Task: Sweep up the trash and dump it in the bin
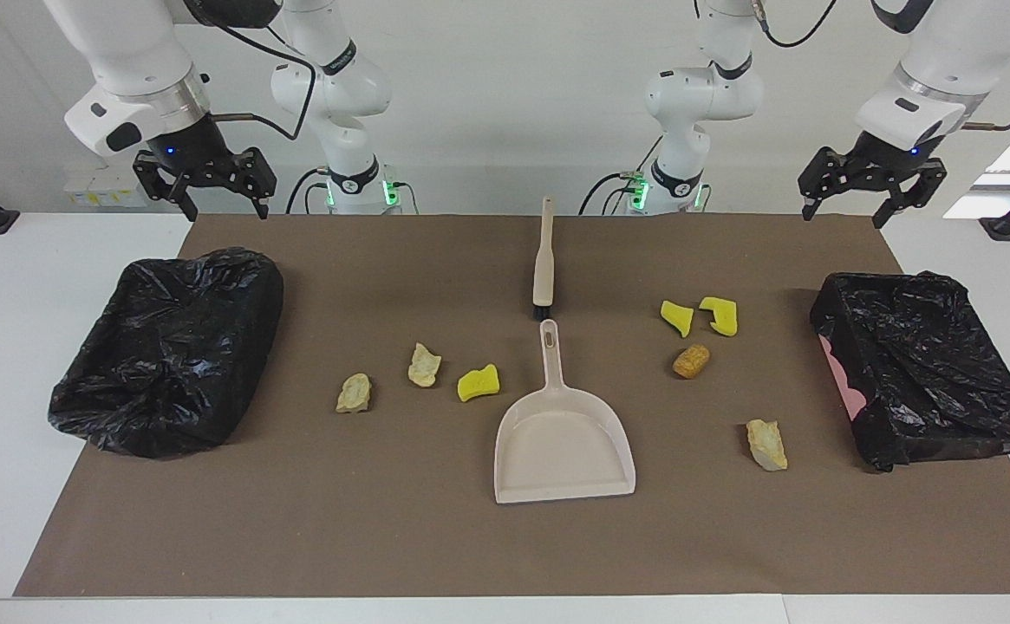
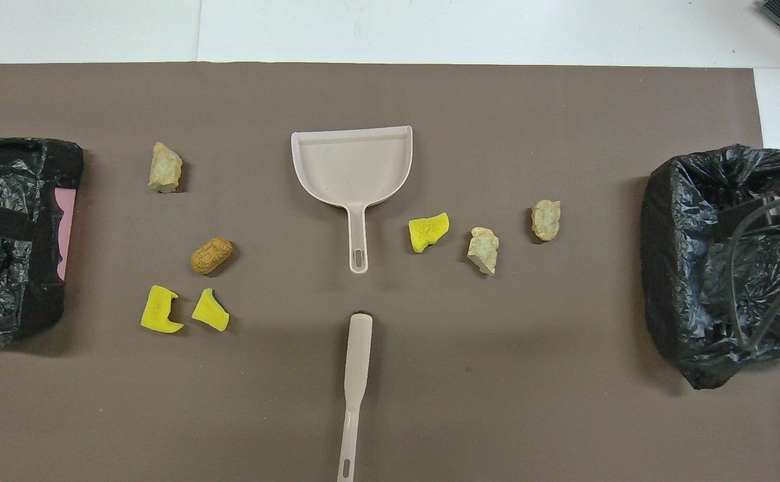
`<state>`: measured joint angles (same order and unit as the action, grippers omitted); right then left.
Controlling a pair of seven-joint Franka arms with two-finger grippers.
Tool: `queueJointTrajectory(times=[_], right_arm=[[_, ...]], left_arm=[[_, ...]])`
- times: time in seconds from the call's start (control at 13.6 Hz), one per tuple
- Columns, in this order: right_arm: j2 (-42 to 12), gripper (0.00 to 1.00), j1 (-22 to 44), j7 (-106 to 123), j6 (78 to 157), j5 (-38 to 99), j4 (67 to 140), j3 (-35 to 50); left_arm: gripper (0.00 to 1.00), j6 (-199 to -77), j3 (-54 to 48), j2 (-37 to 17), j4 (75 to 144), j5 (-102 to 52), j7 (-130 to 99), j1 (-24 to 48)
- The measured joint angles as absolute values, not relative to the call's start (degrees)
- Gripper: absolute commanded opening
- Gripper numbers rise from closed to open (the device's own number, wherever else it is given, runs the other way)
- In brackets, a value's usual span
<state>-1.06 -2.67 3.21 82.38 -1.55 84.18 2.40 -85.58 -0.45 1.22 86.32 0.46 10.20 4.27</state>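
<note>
Both sets of jaws stand wide apart and hold nothing: in the facing view the right gripper (image 1: pixel 214 192) hangs over the counter edge nearest the robots, above the mat's corner by one bin, and the left gripper (image 1: pixel 844 191) hangs likewise over the mat's corner by the other bin. On the brown mat (image 1: pixel 383 520) the trash (image 1: pixel 477 382) lies in two loose groups beside the dustpan (image 1: pixel 563 451): a yellow chunk and two beige lumps toward the right arm's end, two yellow chunks, a golden-brown piece and a beige lump toward the left arm's end. A brush (image 1: pixel 543 260) lies nearer to the robots than the dustpan, in line with its handle, not touching. Black-lined bins (image 1: pixel 166 347) sit at each end. From overhead, the trash (image 2: pixel 428 231) sits on the mat (image 2: pixel 497 402), none in the dustpan (image 2: pixel 353 164); the brush (image 2: pixel 356 375) points at the dustpan's handle, and both grippers' fingers show.
</note>
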Motion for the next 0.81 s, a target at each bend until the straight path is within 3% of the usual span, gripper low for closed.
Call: queueJointTrajectory(times=[0.81], right_arm=[[-0.34,1.00,-2.61,3.21,81.08,-0.77,85.23,2.61]], left_arm=[[1.00,-86.00,-0.72,4.03,91.67,0.34,10.07,6.29]])
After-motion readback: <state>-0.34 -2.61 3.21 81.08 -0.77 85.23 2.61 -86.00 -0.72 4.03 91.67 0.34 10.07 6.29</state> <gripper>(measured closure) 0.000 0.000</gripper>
